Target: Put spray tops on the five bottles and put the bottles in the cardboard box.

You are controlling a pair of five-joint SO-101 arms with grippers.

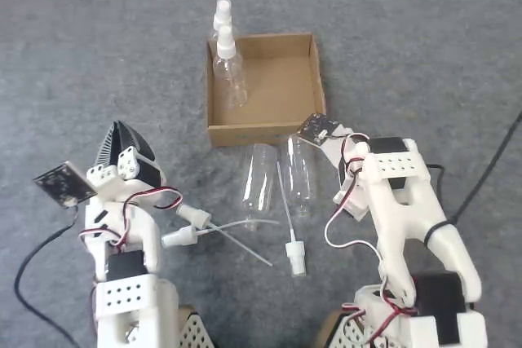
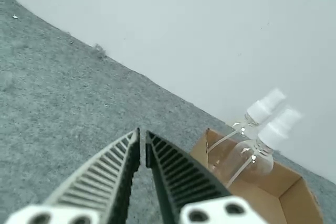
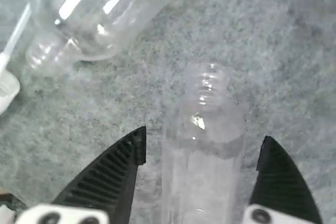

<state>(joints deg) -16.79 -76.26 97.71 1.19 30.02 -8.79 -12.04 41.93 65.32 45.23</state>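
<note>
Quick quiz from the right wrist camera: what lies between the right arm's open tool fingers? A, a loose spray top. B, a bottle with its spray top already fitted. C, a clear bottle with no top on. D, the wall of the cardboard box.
C: in the right wrist view the right tool stands open, and an uncapped clear bottle, its threaded neck bare, lies on the carpet between the two fingers.

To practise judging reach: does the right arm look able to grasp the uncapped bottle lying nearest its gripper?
Probably yes. The right gripper is open, with a finger on either side of the uncapped bottle, and the neighbouring bottle lies apart, so nothing seems to block it.
</note>
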